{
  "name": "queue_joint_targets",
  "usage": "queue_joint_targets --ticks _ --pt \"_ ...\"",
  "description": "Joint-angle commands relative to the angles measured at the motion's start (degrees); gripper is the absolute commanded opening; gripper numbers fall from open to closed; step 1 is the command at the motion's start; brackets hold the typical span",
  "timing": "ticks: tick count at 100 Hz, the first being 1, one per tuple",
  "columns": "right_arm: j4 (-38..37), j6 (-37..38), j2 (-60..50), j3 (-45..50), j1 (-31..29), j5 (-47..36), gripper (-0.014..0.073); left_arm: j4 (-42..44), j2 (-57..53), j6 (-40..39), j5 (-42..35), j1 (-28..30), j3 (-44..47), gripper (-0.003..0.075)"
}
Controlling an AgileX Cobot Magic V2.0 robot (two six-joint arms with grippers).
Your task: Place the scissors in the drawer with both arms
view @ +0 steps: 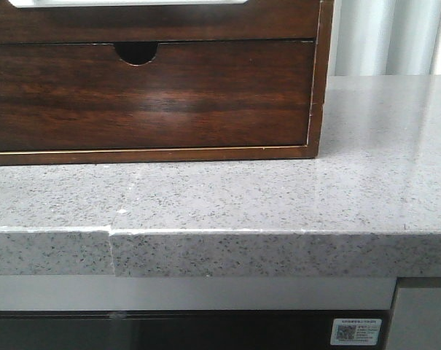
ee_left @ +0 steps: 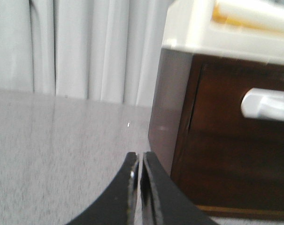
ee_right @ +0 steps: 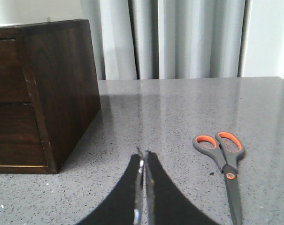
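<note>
- Notably, the scissors point(ee_right: 225, 169) lay flat and closed on the grey speckled counter point(ee_right: 179, 112), seen only in the right wrist view, free of both arms and well apart from the wooden cabinet point(ee_right: 62, 89).
- Their long axis ran nearly straight toward and away from the right wrist camera: the two orange-lined finger loops pointed away, toward the curtain point(ee_right: 179, 37), and the dark blades pointed back toward the camera, the tip cut off by the frame edge.
- As a judgement, they would be light and rigid, with smooth metal blades that could slip; lying flat, they offered little height to pinch. The grey handle shanks near the orange pivot looked the firmest place to grasp, across the narrow width.
- The right gripper point(ee_right: 143, 161) hovered above the counter, beside the scissors and not touching them, its fingers pressed together on nothing.
- The left gripper point(ee_left: 140, 161) was likewise closed and empty, close to the cabinet's corner.
- The drawer point(ee_left: 235, 136), with its white handle point(ee_left: 268, 104), appeared shut; the front view showed the lower notched drawer front point(view: 147, 95) and the bottom of the upper one with the handle's lower edge, and neither arm.
</note>
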Motion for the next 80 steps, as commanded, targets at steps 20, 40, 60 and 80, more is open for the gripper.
queue_joint_targets --ticks 20,40,60,80 --pt "0.02 -0.07 14.44 -15.49 -0.35 11.13 -0.0069 2.86 13.44 -0.15 10.82 -0.35 -16.98 -0.002" --pt "0.02 -0.07 21.61 -20.38 -0.35 13.7 -0.0069 4.21 19.25 -0.15 11.6 -0.35 -21.28 -0.002" --pt "0.02 -0.07 23.41 -20.38 -0.35 12.01 -0.0069 4.41 19.88 -0.15 12.14 -0.35 -21.28 -0.002" --pt "0.02 -0.07 23.41 -20.38 -0.35 12.01 -0.0069 4.1 19.88 -0.15 12.14 -0.35 -21.28 -0.002"
